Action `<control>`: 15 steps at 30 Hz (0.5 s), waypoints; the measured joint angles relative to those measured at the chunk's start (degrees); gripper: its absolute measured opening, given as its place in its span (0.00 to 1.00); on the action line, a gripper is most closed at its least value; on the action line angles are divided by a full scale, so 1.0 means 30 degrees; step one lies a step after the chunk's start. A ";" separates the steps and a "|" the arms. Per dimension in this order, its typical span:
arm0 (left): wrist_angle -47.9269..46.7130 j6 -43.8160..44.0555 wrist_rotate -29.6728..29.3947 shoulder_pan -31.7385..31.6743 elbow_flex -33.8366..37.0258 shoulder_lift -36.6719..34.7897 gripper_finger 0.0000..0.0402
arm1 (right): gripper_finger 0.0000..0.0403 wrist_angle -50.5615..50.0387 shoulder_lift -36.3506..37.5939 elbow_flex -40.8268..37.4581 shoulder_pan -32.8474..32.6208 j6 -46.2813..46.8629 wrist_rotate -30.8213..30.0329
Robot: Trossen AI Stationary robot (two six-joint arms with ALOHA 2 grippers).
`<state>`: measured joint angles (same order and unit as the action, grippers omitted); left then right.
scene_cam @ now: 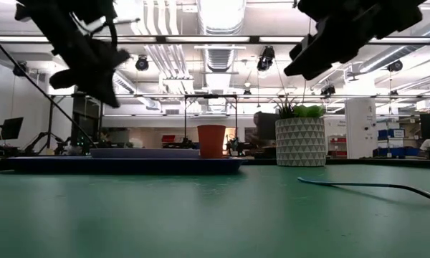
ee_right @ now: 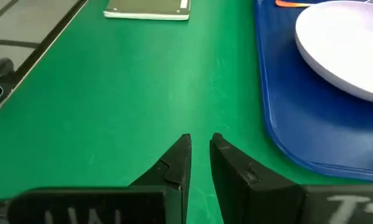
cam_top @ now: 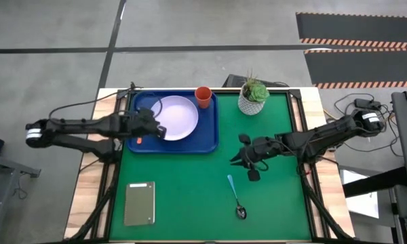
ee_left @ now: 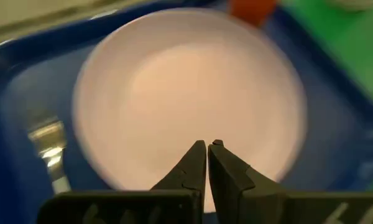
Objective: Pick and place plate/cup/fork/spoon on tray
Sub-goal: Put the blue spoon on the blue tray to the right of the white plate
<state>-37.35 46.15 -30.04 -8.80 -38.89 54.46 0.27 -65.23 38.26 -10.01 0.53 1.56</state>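
The dark blue tray (cam_top: 139, 102) lies at the table's far left. The lavender plate (cam_top: 177, 116) lies flat in it, and the orange-red cup (cam_top: 203, 97) stands upright at its far right corner. The fork (ee_left: 48, 148) lies on the tray floor beside the plate; its orange handle (cam_top: 138, 141) shows near the tray's near edge. The blue-handled spoon (cam_top: 235, 196) lies flat on the green mat, near the front. My left gripper (ee_left: 207, 147) hangs shut above the plate's near edge, holding nothing. My right gripper (ee_right: 199, 148) hovers above the mat right of the tray, open by a narrow gap, with nothing in it.
A white pot with a green plant (cam_top: 254, 97) stands at the far edge, right of the tray. A grey-green slab (cam_top: 140, 202) lies at the near left. Bare green mat (cam_top: 190, 183) stretches between the slab, the spoon and the tray.
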 joint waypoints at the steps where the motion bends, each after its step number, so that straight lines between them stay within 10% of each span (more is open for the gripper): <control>1: 0.0502 -0.0008 -0.0209 0.0596 0.0000 0.0036 0.00 | 0.12 0.0000 -0.0013 -0.0005 -0.0322 0.0226 -0.0226; 15: 0.6894 -0.1208 -0.0772 0.7154 0.0250 0.1341 0.00 | 0.12 -0.1060 -0.0060 0.0744 -0.5123 0.5612 -0.3087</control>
<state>-16.67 42.53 -32.35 12.66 -38.14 58.48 -2.91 -65.41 40.49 -25.38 17.37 -7.70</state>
